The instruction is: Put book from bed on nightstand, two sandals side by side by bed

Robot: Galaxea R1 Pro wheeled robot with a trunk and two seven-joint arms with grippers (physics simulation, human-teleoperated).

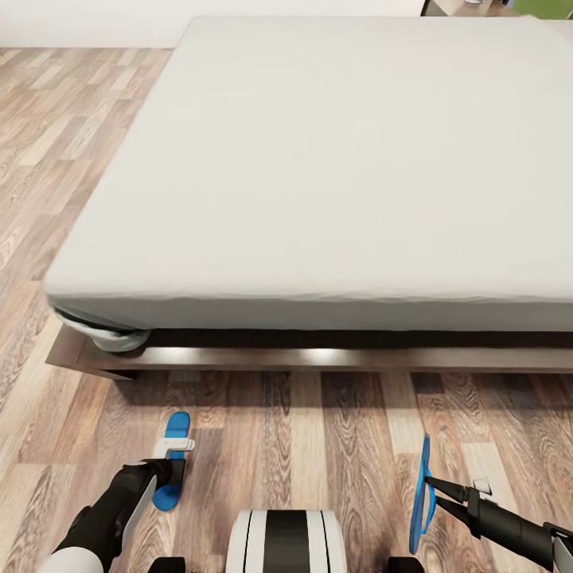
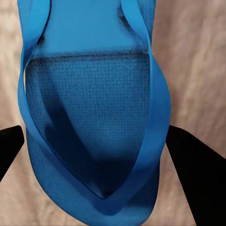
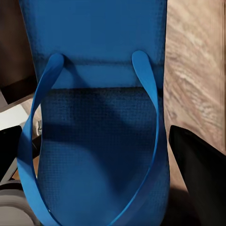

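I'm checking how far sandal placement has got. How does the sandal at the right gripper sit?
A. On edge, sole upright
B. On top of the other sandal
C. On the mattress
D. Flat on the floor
A: the right sandal shows as a thin upright sliver at the right gripper, above the floor.

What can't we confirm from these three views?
- Left sandal: head view, the left gripper covers its middle, so whether it rests on the floor is unclear.
- Left grip: left wrist view, the fingers flank the sandal's edges; contact not visible.
- Right sandal: head view, seen edge-on; its lower end is near the frame edge.
- Bed: head view, right side cropped.
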